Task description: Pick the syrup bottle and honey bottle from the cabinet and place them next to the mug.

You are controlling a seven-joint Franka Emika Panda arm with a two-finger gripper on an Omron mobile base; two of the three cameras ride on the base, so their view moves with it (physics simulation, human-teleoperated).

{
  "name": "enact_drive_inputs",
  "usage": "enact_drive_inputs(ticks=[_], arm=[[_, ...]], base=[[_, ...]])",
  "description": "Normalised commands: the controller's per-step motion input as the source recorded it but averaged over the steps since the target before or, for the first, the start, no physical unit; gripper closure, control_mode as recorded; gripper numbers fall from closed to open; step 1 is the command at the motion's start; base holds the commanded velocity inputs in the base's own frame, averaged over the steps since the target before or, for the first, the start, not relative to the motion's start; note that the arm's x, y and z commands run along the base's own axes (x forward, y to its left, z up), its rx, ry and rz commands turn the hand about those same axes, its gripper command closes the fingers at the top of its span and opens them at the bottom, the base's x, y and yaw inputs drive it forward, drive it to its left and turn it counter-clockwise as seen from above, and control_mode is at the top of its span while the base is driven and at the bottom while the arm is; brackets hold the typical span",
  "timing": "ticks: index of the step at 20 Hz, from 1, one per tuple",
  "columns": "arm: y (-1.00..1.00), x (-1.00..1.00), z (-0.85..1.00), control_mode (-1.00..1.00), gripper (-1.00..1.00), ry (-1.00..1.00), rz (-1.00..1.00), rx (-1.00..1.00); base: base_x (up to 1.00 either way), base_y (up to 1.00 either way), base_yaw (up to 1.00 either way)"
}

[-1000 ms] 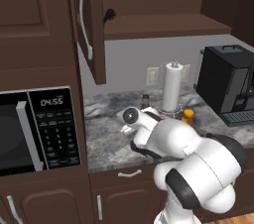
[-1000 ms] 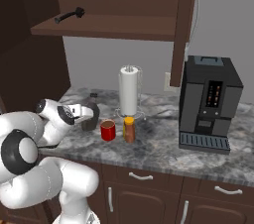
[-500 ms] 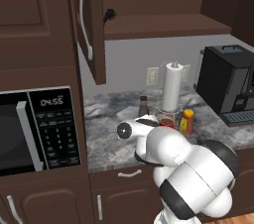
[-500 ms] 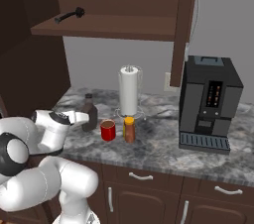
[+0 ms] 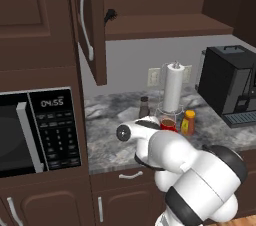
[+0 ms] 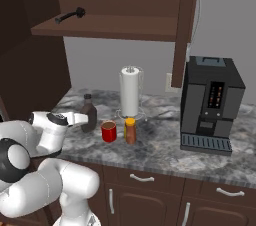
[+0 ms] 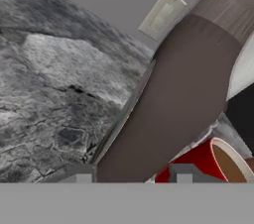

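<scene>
Syrup bottle is upright on the granite counter, just beside the mug at the mug's 10 o'clock in the right base view. Honey bottle is also upright on the counter, just beside the mug at its 3 o'clock. Paper towel roll stands behind both, at 12 o'clock from the honey bottle.

Hand view: the syrup bottle fills the centre, tilted by camera roll, with the mug at 5 o'clock and a wall outlet at 11 o'clock.

Gripper: finger tips sit one each side of the bottle base, spread wider than the bottle; contact can't be confirmed, so whether it grips is unclear.

Cabinet: door open. A small dark object lies on the shelf at its left end. Coffee machine stands well apart at 3 o'clock. Microwave sits at 9 o'clock in the left base view.
</scene>
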Motion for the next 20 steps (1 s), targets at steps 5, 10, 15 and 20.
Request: enact_drive_inputs(ticks=[5,10,15,20], arm=[[-0.02,-0.09,-0.06,-1.00,1.00,-0.05,-0.09,0.00],[-0.10,-0.04,-0.02,-1.00,1.00,0.00,-0.11,0.00],[-0.02,-0.06,0.00,-1.00,1.00,0.00,-0.12,0.00],[0.00,0.00,-0.04,-1.00,1.00,0.00,-0.06,0.00]], base=[[0.00,0.00,0.00],[0.00,0.00,0.00],[0.00,0.00,0.00],[0.00,0.00,0.00]])
